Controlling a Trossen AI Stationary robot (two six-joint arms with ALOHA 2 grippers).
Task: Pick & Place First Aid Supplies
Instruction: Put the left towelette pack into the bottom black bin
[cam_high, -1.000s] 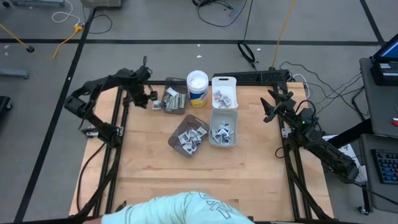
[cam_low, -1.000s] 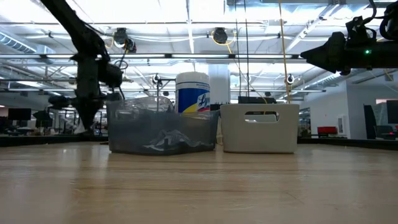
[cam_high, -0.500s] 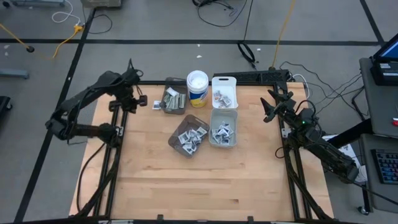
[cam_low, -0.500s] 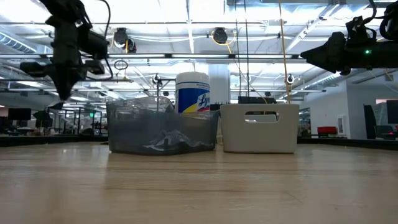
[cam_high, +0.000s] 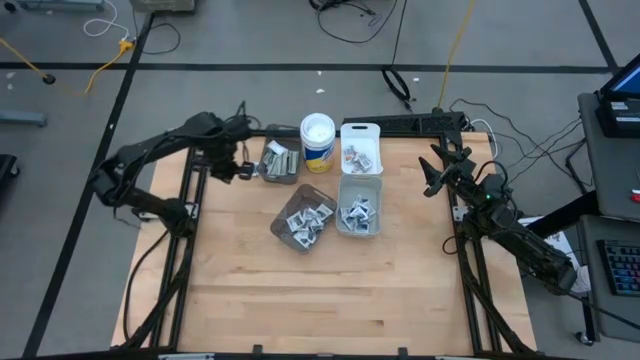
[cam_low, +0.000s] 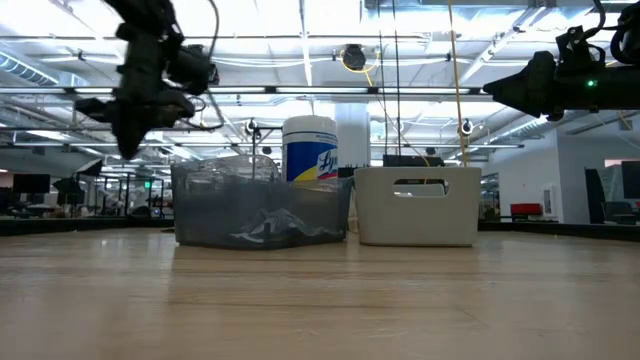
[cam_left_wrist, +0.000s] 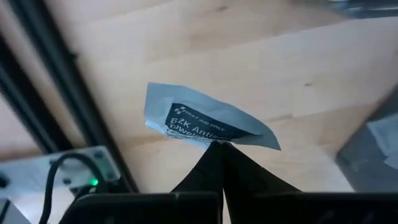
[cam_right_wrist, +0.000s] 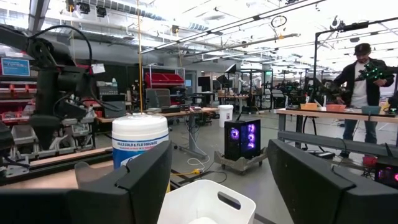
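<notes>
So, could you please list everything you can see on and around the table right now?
Smoky bins: two, grey, one at table centre, one at the far edge, both holding packets.
White bins: two, right of the grey ones, one behind the other, packets inside.
Wipes canister: one, white lid, yellow and blue label, far edge between the bins.
First aid packets: many, white with dark print, in the bins.
Held packet: one, white with dark print, above the wood.
Person: one, far in the room.
Left pincer: shut on the held packet, beside the far grey bin.
Right pincer: open, waiting at the right edge.
</notes>
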